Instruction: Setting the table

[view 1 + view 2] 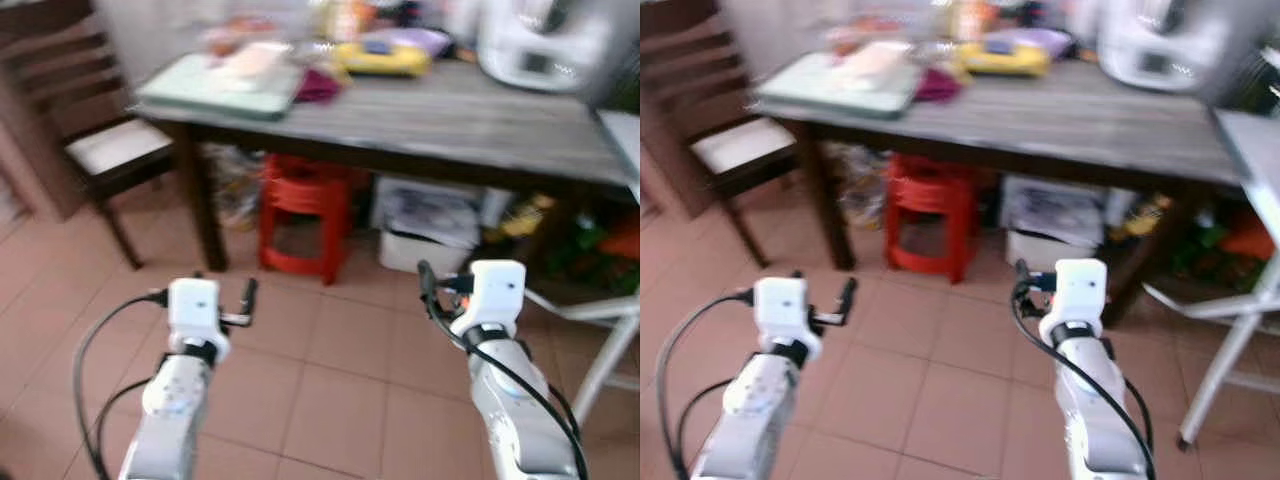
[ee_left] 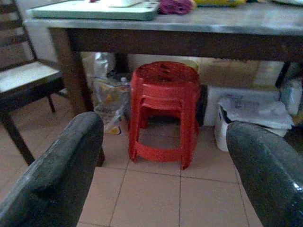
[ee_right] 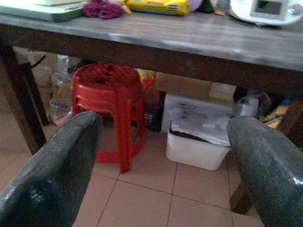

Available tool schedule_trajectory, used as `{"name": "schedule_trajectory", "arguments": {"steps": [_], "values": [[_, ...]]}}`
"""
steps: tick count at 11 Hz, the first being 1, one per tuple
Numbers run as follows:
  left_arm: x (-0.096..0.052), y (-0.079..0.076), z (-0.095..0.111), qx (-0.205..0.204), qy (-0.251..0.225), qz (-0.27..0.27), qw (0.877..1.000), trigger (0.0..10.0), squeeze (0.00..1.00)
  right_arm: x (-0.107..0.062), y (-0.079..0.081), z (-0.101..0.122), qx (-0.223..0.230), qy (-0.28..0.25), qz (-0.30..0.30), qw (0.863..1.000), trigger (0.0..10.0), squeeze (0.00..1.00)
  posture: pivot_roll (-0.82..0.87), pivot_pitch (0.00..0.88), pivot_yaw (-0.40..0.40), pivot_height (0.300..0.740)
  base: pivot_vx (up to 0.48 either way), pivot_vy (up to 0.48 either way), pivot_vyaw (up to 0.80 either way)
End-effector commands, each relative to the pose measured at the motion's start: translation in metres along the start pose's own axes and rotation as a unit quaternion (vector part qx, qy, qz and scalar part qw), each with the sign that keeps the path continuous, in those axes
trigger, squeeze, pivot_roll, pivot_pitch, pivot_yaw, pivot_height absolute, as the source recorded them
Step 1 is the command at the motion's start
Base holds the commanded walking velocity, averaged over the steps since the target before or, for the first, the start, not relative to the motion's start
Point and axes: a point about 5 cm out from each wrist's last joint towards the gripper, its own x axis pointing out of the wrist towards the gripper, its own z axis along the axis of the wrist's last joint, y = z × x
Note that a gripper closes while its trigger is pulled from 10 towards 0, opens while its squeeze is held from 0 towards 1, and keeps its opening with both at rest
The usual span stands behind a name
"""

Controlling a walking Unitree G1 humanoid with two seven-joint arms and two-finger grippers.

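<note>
Both my hands, L point(image 2: 163, 165) & R point(image 3: 163, 165), spread, empty, held low; worktop point(image 1: 470, 115) w/ green tray point(image 1: 220, 85) well ahead, above.

Stacked red stools point(image 1: 303, 213) under the table, white bin point(image 3: 196, 139) beside them, wooden chair point(image 1: 95, 130)
</note>
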Motion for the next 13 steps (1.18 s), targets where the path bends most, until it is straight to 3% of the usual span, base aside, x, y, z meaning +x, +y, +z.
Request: {"name": "schedule_trajectory", "arguments": {"steps": [1,13], "values": [[0.0000,-0.0093,-0.0015,-0.009,0.004,-0.017,1.000,10.0,0.00,-0.0013,-0.0079,-0.0006,-0.005,0.001,-0.011,1.000,10.0,0.00,-0.04,0.073,0.006,0.740,0.000,-0.266,-0.49],[0.0005,-0.0099,-0.0003,-0.005,0.005,-0.024,1.000,10.0,0.00,-0.0022,-0.0044,-0.0031,-0.007,0.000,-0.011,1.000,10.0,0.00,-0.04,0.078,0.017,0.740,0.000,-0.279,0.00]]}}
